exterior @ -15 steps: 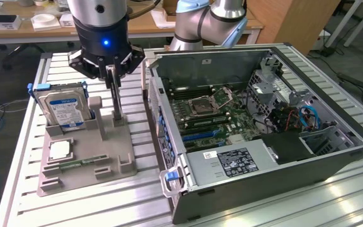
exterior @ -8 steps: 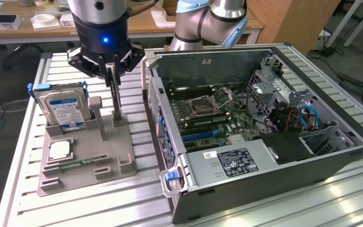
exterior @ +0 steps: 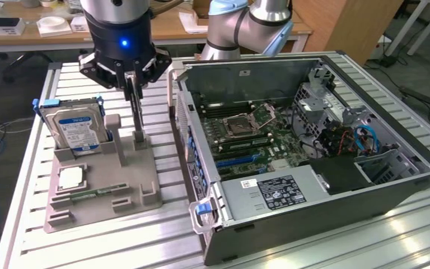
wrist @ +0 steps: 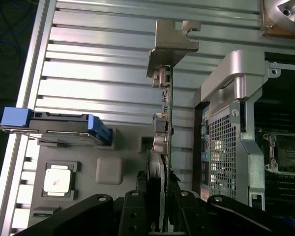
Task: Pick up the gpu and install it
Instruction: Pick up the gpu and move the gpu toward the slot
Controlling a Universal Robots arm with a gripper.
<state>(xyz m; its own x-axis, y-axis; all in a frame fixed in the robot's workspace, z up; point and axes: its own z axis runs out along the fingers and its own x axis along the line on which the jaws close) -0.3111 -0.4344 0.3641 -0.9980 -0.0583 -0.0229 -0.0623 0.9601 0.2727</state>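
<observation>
**One gpu pinched in the gripper above the holder**

You have one gripper (exterior: 131, 79) in the scene, and it is pressed onto one gpu (exterior: 135, 115). In the wrist view the two black fingers (wrist: 137, 206) sit on both faces of the thin green card, so the tool is pinching it, not spread. The card stands upright on its edge, and its silver bracket (wrist: 171, 45) is at the end far from the fingers.

In the exterior view the lower end of the gpu reaches a post of the one gray holder (exterior: 136, 179). You cannot tell from here if it is touching the post or just above it.

On the same holder you can count three other parts:
- one hard drive (exterior: 76, 126) with a blue label, standing at the far left
- one processor chip (exterior: 71, 178), lying flat
- one memory stick (exterior: 96, 193), lying flat near the chip

One open computer case (exterior: 312, 213) lies on the slatted table (exterior: 125, 241), just beside the holder, at the exterior view's right.
</observation>
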